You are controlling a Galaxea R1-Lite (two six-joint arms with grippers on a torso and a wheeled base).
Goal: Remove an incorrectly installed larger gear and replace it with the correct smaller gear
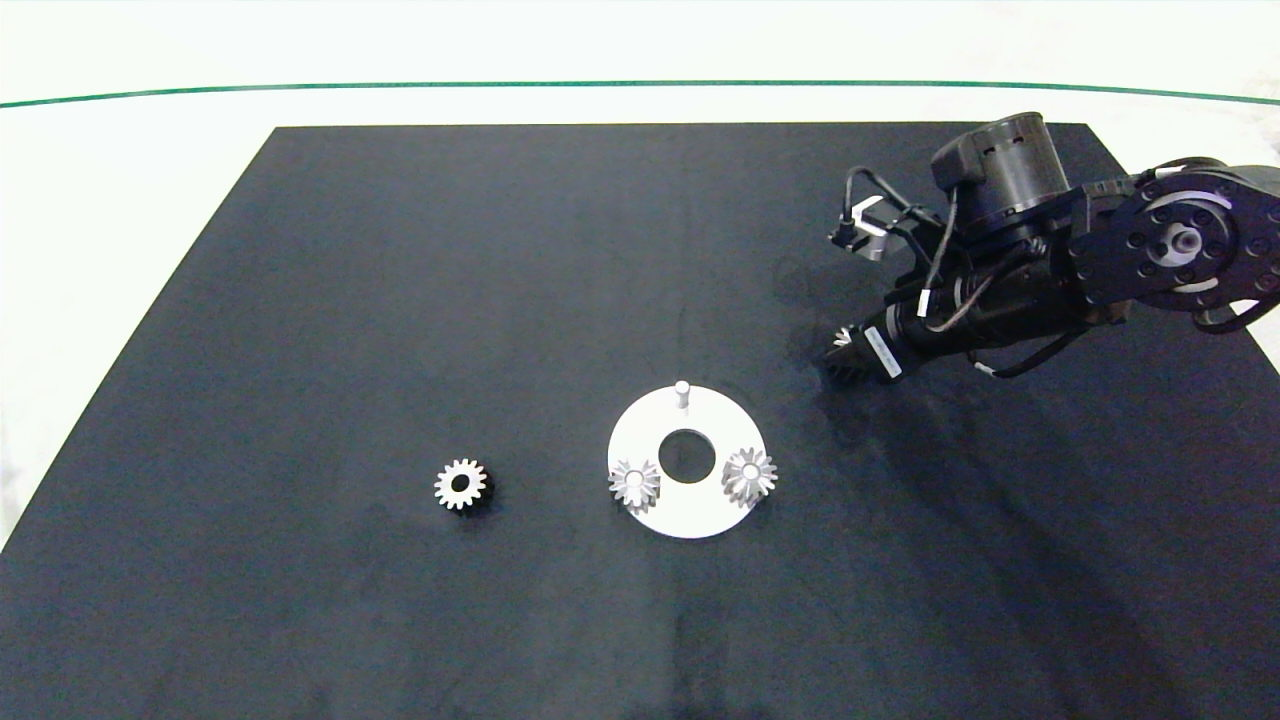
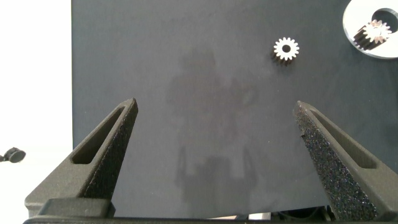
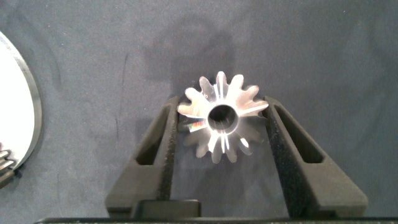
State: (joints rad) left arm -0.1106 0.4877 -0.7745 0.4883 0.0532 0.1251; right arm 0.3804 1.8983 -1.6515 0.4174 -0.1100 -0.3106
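My right gripper (image 1: 846, 348) is shut on the larger gear (image 3: 221, 121), a silver gear with thin pointed teeth and a small dark centre hole. It holds this gear (image 1: 841, 338) low over the black mat, up and to the right of the white disc (image 1: 690, 522). Whether the gear touches the mat I cannot tell. The smaller gear (image 1: 461, 484), flat with blunt teeth and a wide dark hole, lies on the mat left of the disc. It also shows in the left wrist view (image 2: 286, 48), well beyond my open, empty left gripper (image 2: 217, 124), which is out of the head view.
The white disc has a round centre hole, a bare upright peg (image 1: 682, 390) at its far side and two pale-centred gears (image 1: 634, 483) (image 1: 749, 474) at its near side. A black mat (image 1: 400, 300) covers the white table, whose bare left border shows (image 2: 34, 74).
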